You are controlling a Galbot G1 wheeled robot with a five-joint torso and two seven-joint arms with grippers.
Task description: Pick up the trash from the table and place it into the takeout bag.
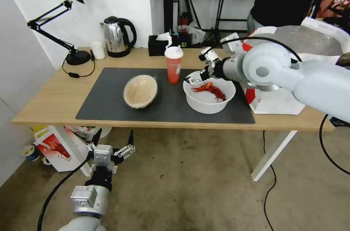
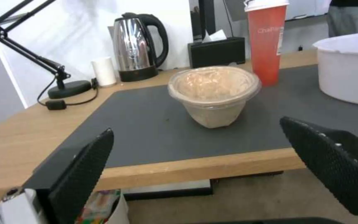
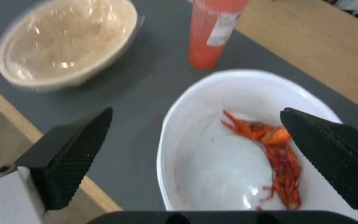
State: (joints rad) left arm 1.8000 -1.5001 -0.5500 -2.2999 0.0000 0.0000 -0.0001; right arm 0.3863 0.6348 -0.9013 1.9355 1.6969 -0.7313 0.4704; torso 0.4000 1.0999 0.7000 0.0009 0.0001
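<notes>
While right gripper hovered over white crayfish bowl on bench mat, jaws apart, judged bowl light, thin-walled; rim best hold. Red lidded cup just beside could tip. Left gripper parked below bench, jaws apart.

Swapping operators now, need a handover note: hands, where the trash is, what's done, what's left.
Right hand: open, empty, at the rim of the white bowl, which holds red crayfish shells.
Left hand: open, empty, parked low in front of the table.
Red cup: upright on the grey mat, behind the two bowls.
Beige bowl: on the mat, to the robot's left of the white bowl.
Takeout bag: at the table's right end, behind the right arm.
Done: nothing bagged.
Left: all three pieces.
</notes>
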